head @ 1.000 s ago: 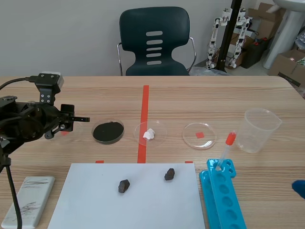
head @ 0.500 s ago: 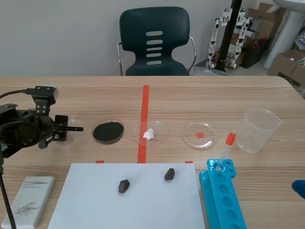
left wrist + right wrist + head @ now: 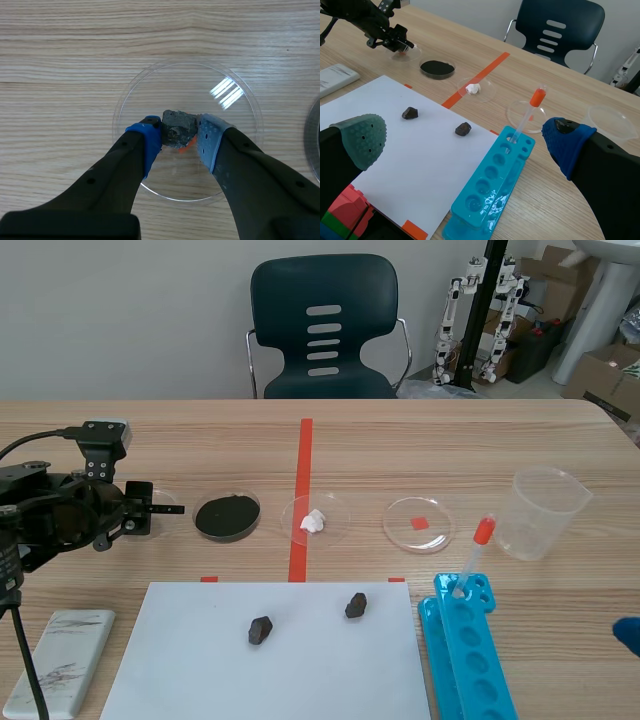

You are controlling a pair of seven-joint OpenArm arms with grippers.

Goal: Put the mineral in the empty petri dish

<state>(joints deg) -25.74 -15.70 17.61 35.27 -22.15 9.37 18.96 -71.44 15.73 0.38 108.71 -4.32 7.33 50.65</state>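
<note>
1. The carrying part looks done. The left end effector (image 3: 178,136) is clenched on the mineral (image 3: 177,127), a dark grey lump pinched between its two blue pads (image 3: 149,140).
2. The mineral sits inside the rim of an empty petri dish (image 3: 165,85) at the left of the table (image 3: 560,440), above the orange tape square that shows through the glass. I cannot tell whether it touches the dish floor or hangs just above it.
3. What is left, by my reading: lower it if there is any gap, spread the pads to let it go, then lift away without dragging the light dish along.
4. The mineral is blocky, with no clear tip, so it points nowhere in particular. Its slightly longer side seems to run from one pad to the other, roughly level, and a flatter pale face is turned up toward the wrist camera.
5. The right end effector (image 3: 465,142) is released, its pads wide apart with nothing between them. It is held up at the near right of the table, well apart from the dish.
6. Two other dark lumps (image 3: 260,630) (image 3: 356,605) lie on the white sheet (image 3: 200,670), untouched.
</note>
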